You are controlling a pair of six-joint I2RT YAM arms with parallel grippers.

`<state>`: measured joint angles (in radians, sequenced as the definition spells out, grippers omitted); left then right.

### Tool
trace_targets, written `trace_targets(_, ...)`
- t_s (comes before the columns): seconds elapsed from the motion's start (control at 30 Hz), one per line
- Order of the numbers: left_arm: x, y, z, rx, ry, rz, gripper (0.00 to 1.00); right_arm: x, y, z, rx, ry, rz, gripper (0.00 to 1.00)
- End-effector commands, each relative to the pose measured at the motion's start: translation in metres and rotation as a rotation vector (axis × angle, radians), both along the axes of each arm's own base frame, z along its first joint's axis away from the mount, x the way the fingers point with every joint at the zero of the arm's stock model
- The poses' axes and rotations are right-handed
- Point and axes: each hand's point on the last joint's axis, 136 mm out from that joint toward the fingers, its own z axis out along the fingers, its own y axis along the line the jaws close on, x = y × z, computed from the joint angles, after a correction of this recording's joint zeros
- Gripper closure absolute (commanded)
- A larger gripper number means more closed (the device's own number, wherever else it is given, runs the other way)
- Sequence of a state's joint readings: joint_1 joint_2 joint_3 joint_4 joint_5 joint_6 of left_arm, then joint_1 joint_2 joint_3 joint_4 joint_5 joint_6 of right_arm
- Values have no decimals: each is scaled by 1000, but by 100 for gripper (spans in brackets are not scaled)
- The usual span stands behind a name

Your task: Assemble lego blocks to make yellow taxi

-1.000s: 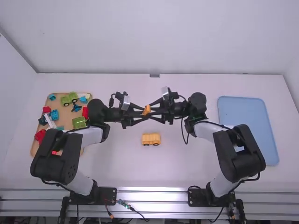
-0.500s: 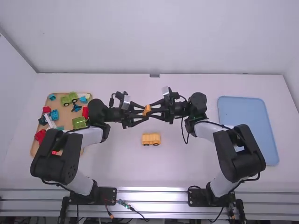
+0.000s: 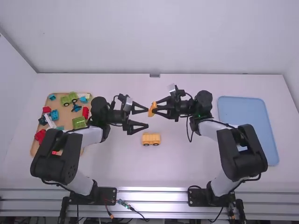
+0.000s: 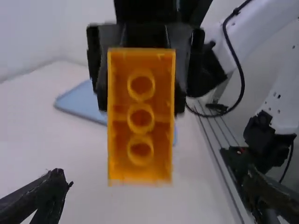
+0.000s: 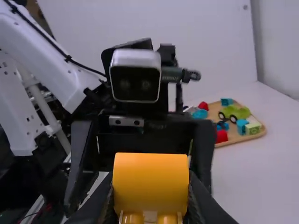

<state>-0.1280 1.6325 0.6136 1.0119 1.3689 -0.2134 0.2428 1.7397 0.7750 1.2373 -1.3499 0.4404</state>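
My right gripper (image 3: 156, 107) is clamped on an orange-yellow block (image 3: 152, 110), which partly hides my fingers and runs off the right wrist view's bottom edge. Its hollow, three-tubed underside faces my left gripper (image 3: 147, 117), whose empty fingers stand apart. Near them on the table sits a yellow wheeled car base (image 3: 151, 138). Farther off, my left arm covers part of a wooden tray (image 3: 67, 116) of red, green and blue pieces; my right overlaps a blue tray (image 3: 243, 116).

High view: from above, forward-down onto table (image 3: 187, 168); wrist views: close, face-to-face, both on orange block (image 4: 141, 128).
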Motion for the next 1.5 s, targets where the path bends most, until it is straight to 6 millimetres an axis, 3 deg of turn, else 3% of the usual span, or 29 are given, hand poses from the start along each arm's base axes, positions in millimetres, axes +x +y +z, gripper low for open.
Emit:
trace_targets(0.0, 3, -1, 5, 11, -118, -21, 1, 12, -5, 4, 5, -9, -41, 100)
trace_targets(0.07, 11, -1, -1, 30, -84, 23, 1, 23, -8, -1, -1, 3, -93, 100)
trace_targets(0.2, 16, 0, -6, 46, -86, 51, 1, 55, -21, -36, -86, 99, -271, 100)
trace_targets(0.33, 20, 2, -7, 52, -84, 75, 1, 72, -28, -63, -174, 164, -395, 100)
trace_targets(0.57, 23, 1, -7, 57, -90, 93, 1, 102, -50, -111, -460, 299, -628, 100)
trace_targets(0.8, 28, 2, -9, 66, -86, 122, 1, 114, -56, -121, -700, 304, -781, 100)
trace_targets(1.0, 29, 4, -10, 69, -87, 130, 1, 93, -41, -126, -893, 113, -640, 100)
trace_targets(1.13, 34, 11, -21, 107, -92, 161, 1, 74, -57, -142, -1101, 81, -601, 100)
trace_targets(1.27, 46, 17, -44, 225, -54, 218, 1, 55, -69, -150, -1246, 58, -537, 100)
trace_targets(1.33, 50, 25, -62, 374, -38, 231, 0, 42, -74, -154, -1316, 37, -474, 100)
trace_targets(1.47, 36, 37, -80, 610, -113, 128, 1, 25, -77, -161, -1392, -24, -356, 100)
